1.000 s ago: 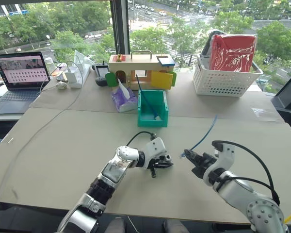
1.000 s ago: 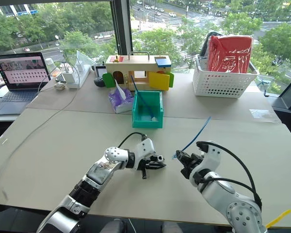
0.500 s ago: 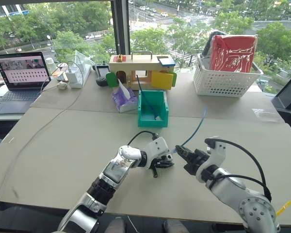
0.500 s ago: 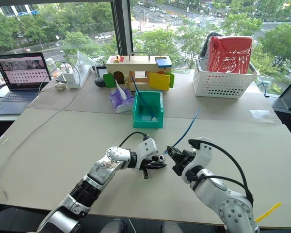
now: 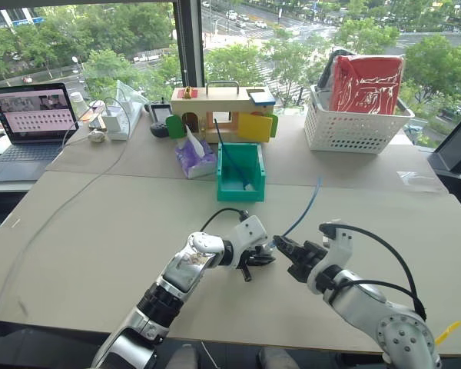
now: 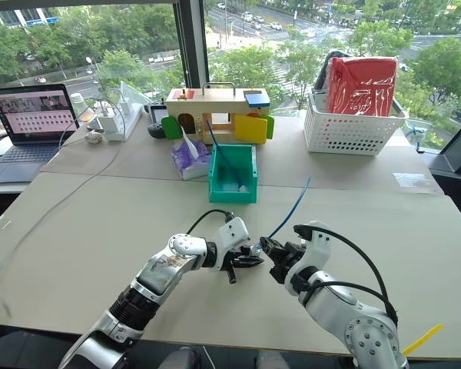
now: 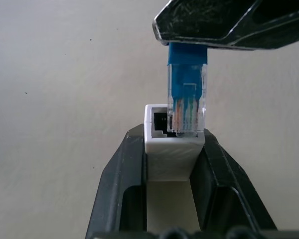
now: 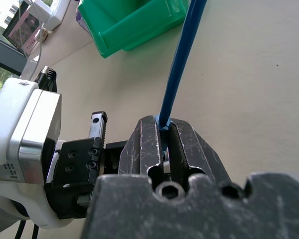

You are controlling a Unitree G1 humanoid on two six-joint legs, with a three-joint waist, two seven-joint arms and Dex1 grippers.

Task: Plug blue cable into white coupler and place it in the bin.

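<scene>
I am looking at the white coupler (image 7: 172, 149), a small smooth plastic block with a dark square socket, sitting low in the centre of the left wrist view. The left gripper (image 7: 172, 164) is clamping it between two matte black fingers (image 7: 118, 189), one pressing each side wall. Just above it, the blue cable (image 8: 179, 69) is ending in a clear ribbed plug (image 7: 188, 107) with coloured wires showing through; its tip is overlapping the socket's rim, but I cannot tell whether it is seated or only touching. The right gripper (image 8: 162, 130) is pinching the cable tight right behind the plug, its scuffed metal-grey fingers (image 8: 142, 144) closing on the thin glossy cord, which is rising toward the upper right of that frame and getting cut off by the edge.

In the left eye view the two grippers are meeting in the lower centre above the bare beige table (image 5: 100, 231). The bin (image 5: 241, 171), glossy teal plastic with a lowered front lip, is standing above centre, well apart from both; its contents are hard to make out.
</scene>
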